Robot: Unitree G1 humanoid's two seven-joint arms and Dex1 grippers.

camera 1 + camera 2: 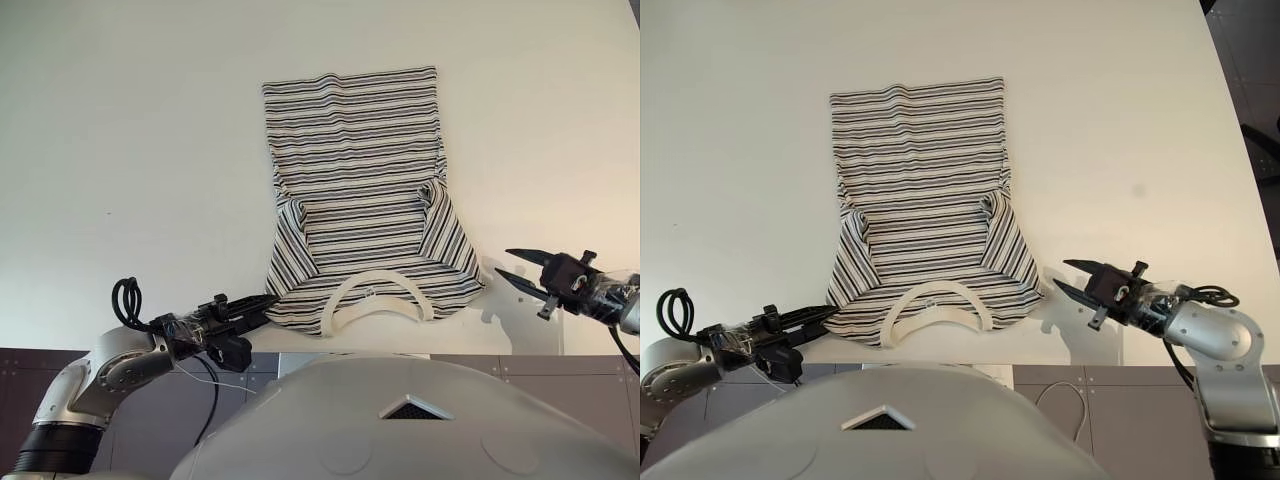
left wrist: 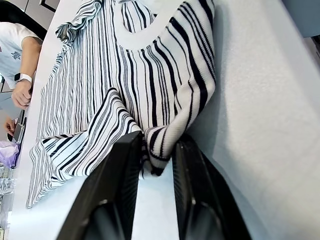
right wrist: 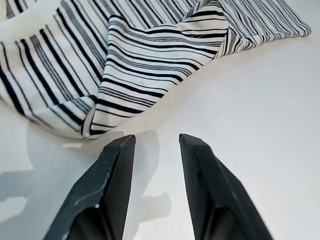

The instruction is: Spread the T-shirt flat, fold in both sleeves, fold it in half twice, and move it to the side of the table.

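The black-and-white striped T-shirt point(image 1: 360, 180) lies on the white table point(image 1: 120, 150), both sleeves folded in over its body. Its white collar point(image 1: 380, 290) faces the near edge. My left gripper point(image 1: 272, 300) is at the shirt's near-left shoulder corner, shut on a bunched fold of striped fabric point(image 2: 156, 145) held between its fingers. My right gripper point(image 1: 1060, 274) hovers open just off the near-right shoulder corner. A short strip of bare table separates its fingertips point(image 3: 120, 150) from the sleeve fold point(image 3: 150, 65).
The table's near edge point(image 1: 1080, 355) runs just below the collar. Bare tabletop extends left point(image 1: 730, 150) and right point(image 1: 1120, 130) of the shirt. Dark floor point(image 1: 1255, 90) shows past the table's right edge.
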